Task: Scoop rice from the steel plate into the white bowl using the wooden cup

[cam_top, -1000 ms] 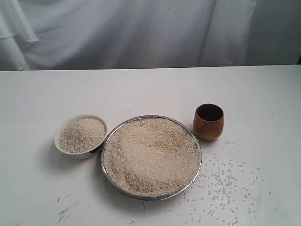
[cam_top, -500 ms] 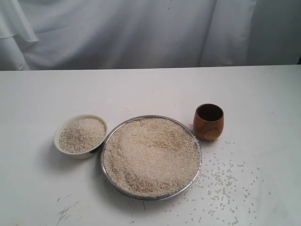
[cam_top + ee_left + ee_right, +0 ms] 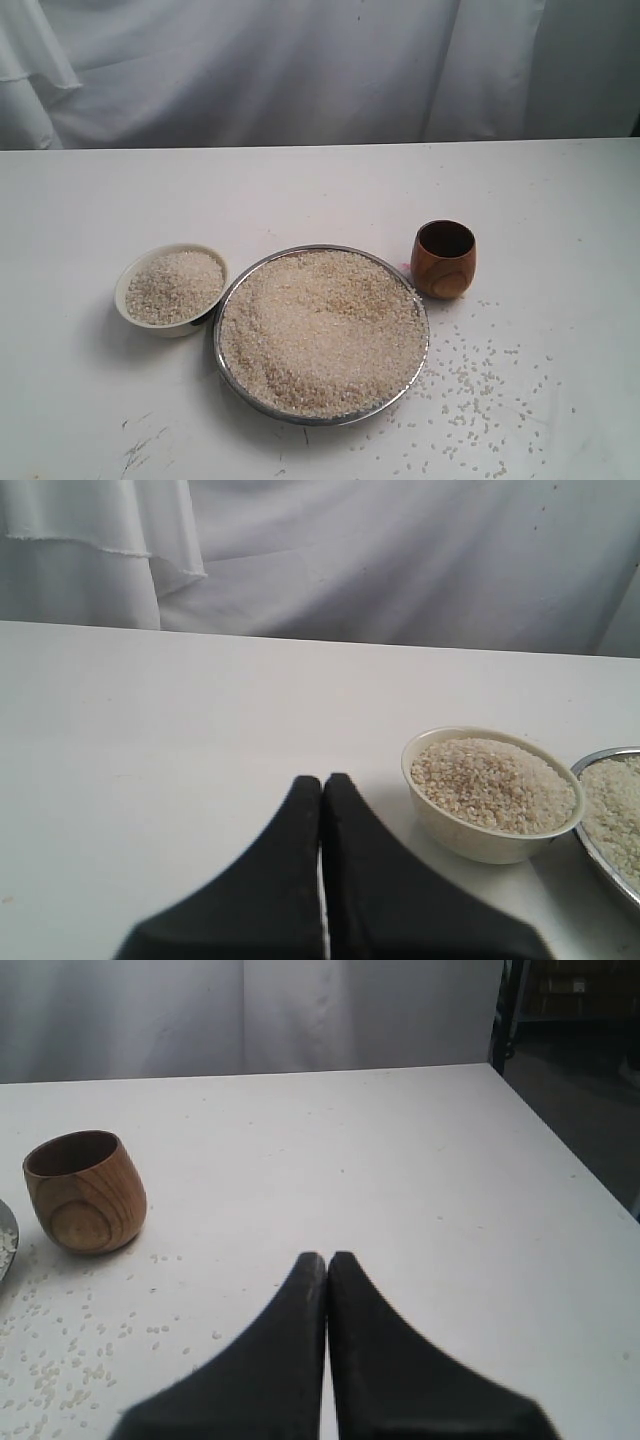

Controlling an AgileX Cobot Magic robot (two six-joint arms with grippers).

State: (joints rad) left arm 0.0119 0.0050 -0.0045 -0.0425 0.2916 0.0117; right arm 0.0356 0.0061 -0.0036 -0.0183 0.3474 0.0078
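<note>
The steel plate [image 3: 412,368] lies at the table's middle front, heaped with rice [image 3: 320,330]. To its left, almost touching it, stands the white bowl [image 3: 135,318], also filled with rice [image 3: 174,286]. The wooden cup [image 3: 444,260] stands upright and empty at the plate's right rear. Neither arm shows in the exterior view. My left gripper [image 3: 322,780] is shut with nothing in it, a little short of the white bowl [image 3: 470,835]. My right gripper [image 3: 327,1257] is shut and holds nothing, well apart from the wooden cup [image 3: 86,1192].
Loose rice grains [image 3: 470,385] lie scattered on the white table to the plate's right and front. Grey scuff marks [image 3: 140,445] show near the front left. A white cloth backdrop [image 3: 300,70] hangs behind the table. The table's side edge [image 3: 570,1150] appears in the right wrist view.
</note>
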